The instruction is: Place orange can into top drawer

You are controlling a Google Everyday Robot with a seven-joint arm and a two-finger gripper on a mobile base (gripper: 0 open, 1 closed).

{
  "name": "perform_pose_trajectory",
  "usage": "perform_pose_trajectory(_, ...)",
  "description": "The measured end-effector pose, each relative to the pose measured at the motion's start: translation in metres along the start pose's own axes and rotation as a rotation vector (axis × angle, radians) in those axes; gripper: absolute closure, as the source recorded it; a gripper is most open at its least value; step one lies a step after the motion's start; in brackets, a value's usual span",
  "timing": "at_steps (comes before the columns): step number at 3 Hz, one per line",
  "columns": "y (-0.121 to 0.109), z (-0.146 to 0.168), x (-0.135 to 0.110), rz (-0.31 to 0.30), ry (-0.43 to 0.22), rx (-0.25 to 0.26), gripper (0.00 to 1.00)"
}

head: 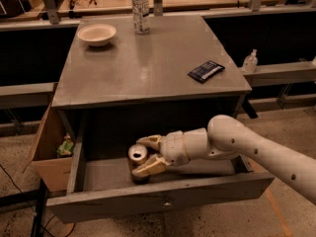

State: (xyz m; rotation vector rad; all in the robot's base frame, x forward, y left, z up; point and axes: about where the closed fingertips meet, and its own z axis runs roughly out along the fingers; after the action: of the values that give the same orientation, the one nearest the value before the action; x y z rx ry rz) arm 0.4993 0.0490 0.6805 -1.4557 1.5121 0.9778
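A: Quick one. The gripper [143, 157] is down inside the top drawer [108, 207]. Its fingers [149, 166] are narrow, open either side of the orange can [137, 153]. The can's upright, left of the drawer's middle, close behind the front panel.

B: Is it sitting on the drawer floor?

A: Can't tell from here. The base is hidden by the lower finger and the front edge. That's my first worry: if the can was let go short of the floor, it drops, may tip, and then rolls around in there.

B: Other risks?

A: The exit. The fingers are open either side of the can, so if they don't clear it before the arm lifts, one drags the can over or hauls it up. And the can's near the front panel, so a sideways pull could knock it against the wood.

B: What about the bench [148, 78] edge?

A: Possible. The arm reaches in from the right, below that edge. A steep lift might bump it, I'd guess.

B: Any clutter close by?

A: No. The bowl [97, 34], water bottle [140, 9] and dark packet [206, 71] are all up on the bench, well apart. The cardboard box [47, 154] sits against the drawer's left side, out of the way.
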Motion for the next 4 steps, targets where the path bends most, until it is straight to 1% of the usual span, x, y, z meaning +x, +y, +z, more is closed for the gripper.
perform_pose_trajectory(1, -0.005, 0.008, 0.0, -0.041, 0.019, 0.031, 0.29)
perform_pose_trajectory(2, -0.011, 0.007, 0.001, -0.059, 0.053, 0.068, 0.26)
perform_pose_trajectory(3, -0.019, -0.01, 0.001, -0.052, 0.044, 0.073, 0.03)
perform_pose_trajectory(4, -0.007, -0.042, -0.005, -0.025, 0.05, 0.019, 0.0)
